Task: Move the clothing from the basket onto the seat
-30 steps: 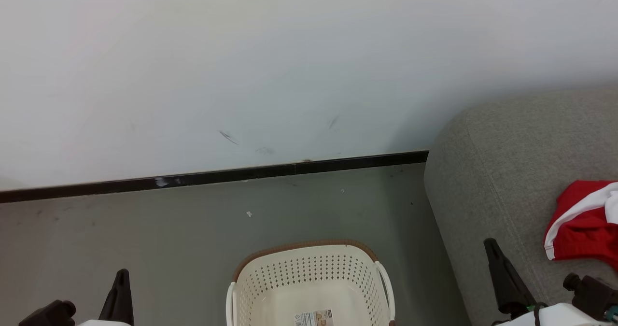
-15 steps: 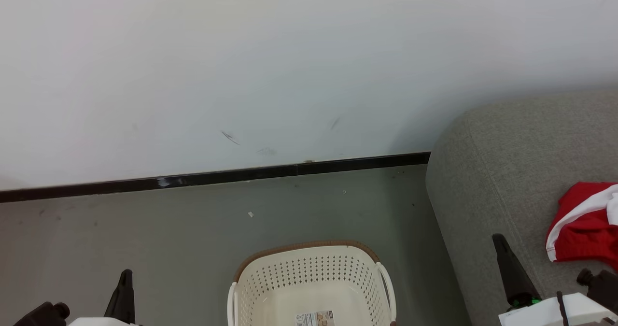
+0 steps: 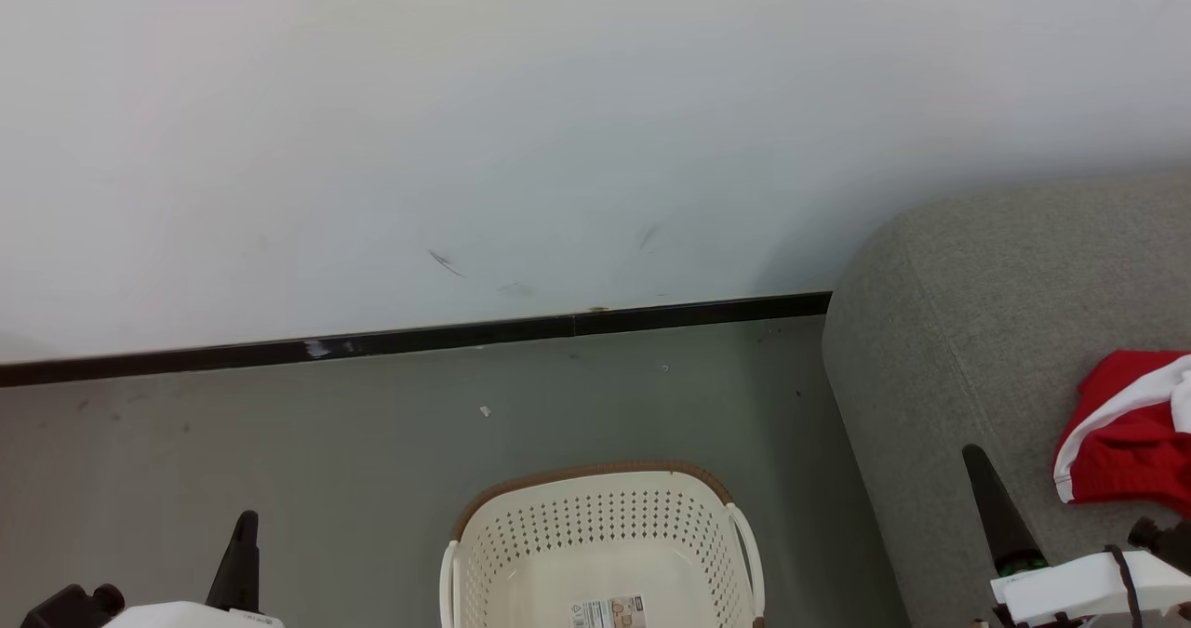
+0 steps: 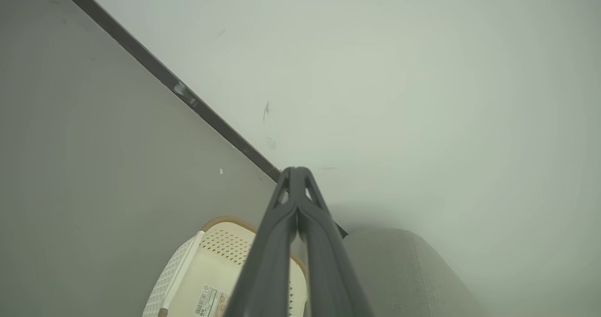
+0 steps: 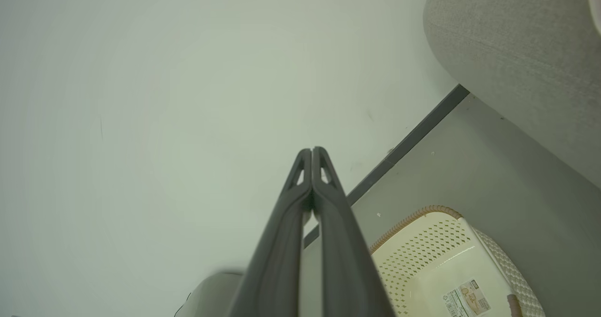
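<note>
- Wall (image 3: 558, 126), pale and lightly scuffed, rises behind the scene above a dark baseboard (image 3: 419, 338) and a grey floor (image 3: 279, 442).
- Seat (image 3: 977, 312), grey woven upholstery with a rounded corner, stands at the robot's right.
- Basket (image 3: 586, 473), cream perforated plastic with a brown rim, sits on the floor between the 2 arms, just beside the seat. What shows of its inside is bare apart from a label sticker (image 3: 609, 612), and its near part is cut off.
- Clothing (image 3: 1117, 451), 1 red garment with a white stripe, lies crumpled on the seat cushion.
- Cloth of this kind should be light, limp and hard to damage. A pinch on a raised fold or the striped edge would likely lift it, though trailing ends may snag.
- Right gripper (image 3: 986, 488), fingers pressed together and empty, shows against the seat's front, near the garment but apart from it.
- Left gripper (image 3: 244, 544), likewise closed on nothing, points up over the floor left of the basket.
</note>
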`<state>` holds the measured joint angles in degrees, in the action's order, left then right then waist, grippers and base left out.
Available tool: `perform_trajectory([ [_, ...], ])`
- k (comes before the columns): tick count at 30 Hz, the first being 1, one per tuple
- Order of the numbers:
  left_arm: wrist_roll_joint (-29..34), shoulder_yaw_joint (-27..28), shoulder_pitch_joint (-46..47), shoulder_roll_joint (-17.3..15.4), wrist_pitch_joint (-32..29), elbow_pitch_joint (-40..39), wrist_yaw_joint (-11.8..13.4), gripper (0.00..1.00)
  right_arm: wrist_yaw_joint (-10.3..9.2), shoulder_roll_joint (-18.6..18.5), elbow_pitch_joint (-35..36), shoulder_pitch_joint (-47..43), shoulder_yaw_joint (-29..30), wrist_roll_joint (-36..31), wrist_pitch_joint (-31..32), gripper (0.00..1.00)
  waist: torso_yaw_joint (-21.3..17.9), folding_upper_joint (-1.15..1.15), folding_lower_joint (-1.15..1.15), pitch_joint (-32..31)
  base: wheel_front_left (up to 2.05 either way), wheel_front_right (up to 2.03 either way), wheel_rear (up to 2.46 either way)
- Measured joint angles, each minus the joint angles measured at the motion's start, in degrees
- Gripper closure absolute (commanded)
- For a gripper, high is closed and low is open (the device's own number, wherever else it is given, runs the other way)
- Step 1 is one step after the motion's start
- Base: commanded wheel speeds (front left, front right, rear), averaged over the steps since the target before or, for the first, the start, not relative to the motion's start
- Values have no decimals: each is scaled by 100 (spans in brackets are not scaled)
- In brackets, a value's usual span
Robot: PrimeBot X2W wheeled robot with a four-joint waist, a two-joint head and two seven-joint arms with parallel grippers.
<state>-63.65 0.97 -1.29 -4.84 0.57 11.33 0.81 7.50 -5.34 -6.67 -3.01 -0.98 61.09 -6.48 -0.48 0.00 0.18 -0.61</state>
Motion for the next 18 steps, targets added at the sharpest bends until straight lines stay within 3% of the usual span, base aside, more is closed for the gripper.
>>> perform_trajectory([
  [18,-1405,191,229,130,-361,179,-357,100,-1,-110,-367,249,4,1897,300,100,26,0,-13,50,0,0,0],
])
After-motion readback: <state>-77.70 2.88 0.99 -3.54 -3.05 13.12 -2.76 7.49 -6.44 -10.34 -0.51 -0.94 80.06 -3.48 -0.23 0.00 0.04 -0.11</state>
